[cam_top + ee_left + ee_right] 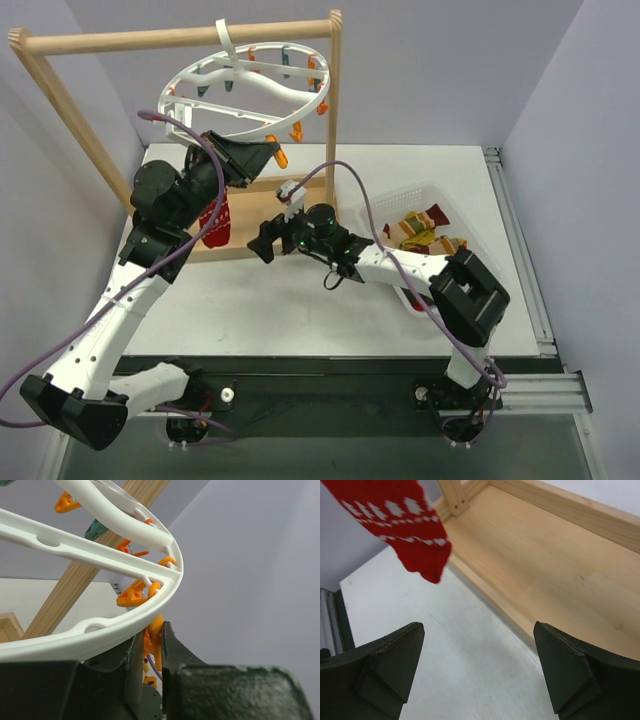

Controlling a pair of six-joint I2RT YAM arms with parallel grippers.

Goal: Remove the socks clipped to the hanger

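The left gripper (152, 630) is up at the near rim of the hanger (75, 547), its two dark fingers (172, 652) drawn close together with an orange clip (154, 642) pinched in the narrow gap between them. That clip dangles just under the white ring, and a second orange one sits hooked on the rim right above it. From overhead, the left gripper (258, 156) is raised high with the arm bent up from its base, reaching under the front edge of the ring.

The right gripper (477, 627) is low down with its fingers spread wide and nothing between them. It points out over the white table (470, 675) and the pale wooden foot of the rack (555, 565), with the toe of a red sock (405, 520) patterned in white hanging just ahead and above it, not touching.

In the overhead view the hanger (322, 100) hangs tilted by its hook from the top bar of the wooden rack (120, 42). The red sock (213, 225) droops below the ring beside the left forearm, its upper end hidden behind the arm. Several more socks (420, 232), striped and mustard, lie heaped in the white basket (395, 190) off to the right, close to the right arm's elbow
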